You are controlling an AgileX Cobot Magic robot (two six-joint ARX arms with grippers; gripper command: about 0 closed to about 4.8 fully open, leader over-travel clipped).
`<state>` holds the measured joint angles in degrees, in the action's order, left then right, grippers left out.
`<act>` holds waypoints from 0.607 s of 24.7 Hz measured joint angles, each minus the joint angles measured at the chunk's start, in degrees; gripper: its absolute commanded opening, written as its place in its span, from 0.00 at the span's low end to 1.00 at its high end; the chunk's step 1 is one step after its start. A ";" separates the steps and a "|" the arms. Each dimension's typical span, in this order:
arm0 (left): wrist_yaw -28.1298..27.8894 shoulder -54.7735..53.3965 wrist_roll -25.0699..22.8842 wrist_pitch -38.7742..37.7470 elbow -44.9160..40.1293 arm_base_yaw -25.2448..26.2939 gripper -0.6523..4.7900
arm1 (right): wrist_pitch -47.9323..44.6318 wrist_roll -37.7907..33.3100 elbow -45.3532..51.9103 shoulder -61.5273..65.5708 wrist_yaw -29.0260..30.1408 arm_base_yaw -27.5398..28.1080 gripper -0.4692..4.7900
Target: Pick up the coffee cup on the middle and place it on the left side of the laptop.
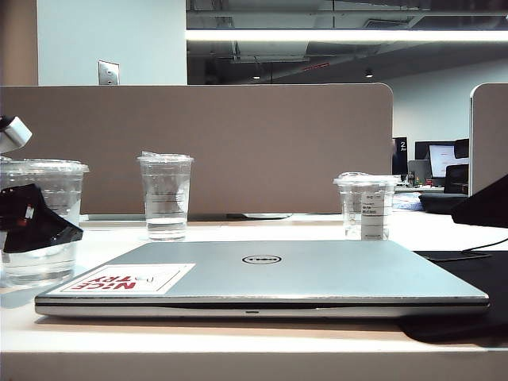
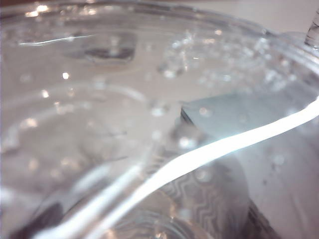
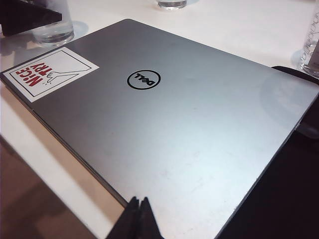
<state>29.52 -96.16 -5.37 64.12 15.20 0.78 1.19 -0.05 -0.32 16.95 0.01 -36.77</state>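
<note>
White desk (image 1: 238,341): coffee cup (image 1: 44,222) left of laptop (image 1: 262,278), left gripper (image 1: 32,218) open, right gripper (image 3: 139,219) closed

Your left gripper (image 1: 32,218) is way over at the left edge of the exterior view, sitting low, dark jaws pointing in toward the middle. Those jaws are wide open, though the left wrist view is just a close-up blur with no fingers visible. Your right gripper (image 3: 138,219) hangs up in the air, and its two dark fingertips (image 3: 130,221) are pressed together, jaws closed with nothing between them.
</note>
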 measured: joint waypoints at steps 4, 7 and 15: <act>0.00 0.07 -0.17 -0.66 0.07 0.00 1.00 | -0.02 0.00 0.00 0.00 0.00 0.00 0.08; 0.00 0.76 0.79 -1.22 -0.35 0.00 1.00 | -0.02 0.00 0.00 -0.02 0.00 0.00 0.08; -0.33 8.02 1.77 -4.63 -6.27 1.68 1.00 | 0.00 0.00 0.02 -0.02 0.00 0.07 0.08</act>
<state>29.19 -88.14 -3.60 59.48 8.93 2.46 1.19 -0.05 -0.30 16.93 0.01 -36.71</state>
